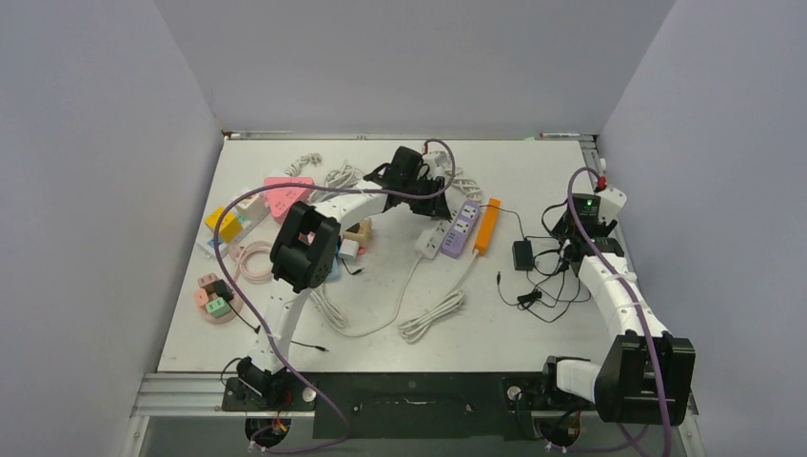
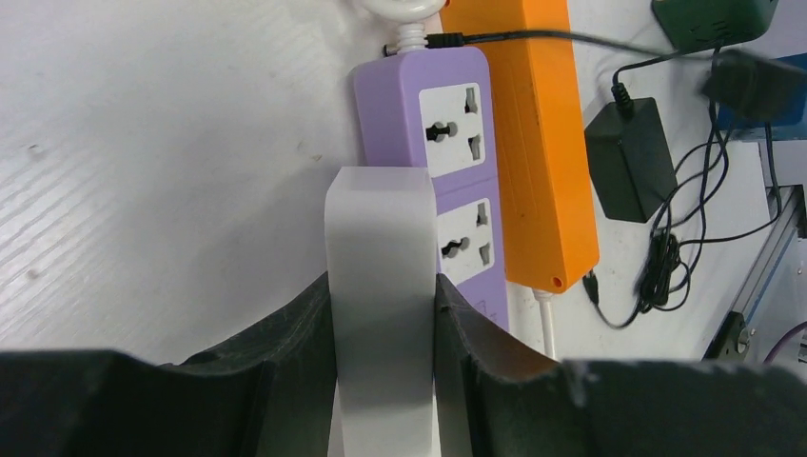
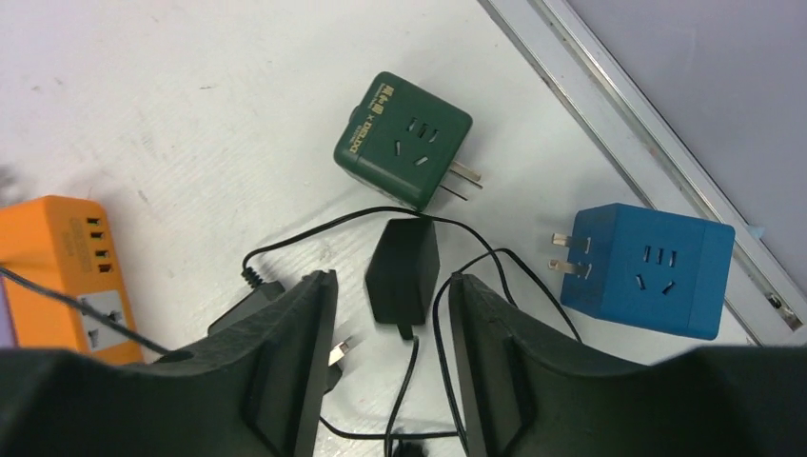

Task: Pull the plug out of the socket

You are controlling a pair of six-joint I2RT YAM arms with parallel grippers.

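Note:
My left gripper (image 2: 381,286) is shut on a white power strip (image 2: 379,238), holding it across its width. In the top view it (image 1: 430,202) is over that strip's far end (image 1: 430,243). A purple strip (image 2: 457,143) lies right beside it, both visible sockets empty. An orange strip (image 2: 538,143) lies next to the purple one, and a thin black lead (image 2: 533,36) reaches its far end. My right gripper (image 3: 390,281) is open above a black adapter (image 3: 402,271), its fingers either side of it and apart from it. In the top view it (image 1: 571,230) is at the table's right.
A green cube adapter (image 3: 404,143) and a blue one (image 3: 647,267) lie ahead of the right gripper near the metal rail (image 3: 647,162). Another black plug (image 3: 328,357) with bare prongs lies by the left finger. Tangled black leads (image 1: 542,290), white cables (image 1: 428,319) and coloured adapters (image 1: 214,297) lie around.

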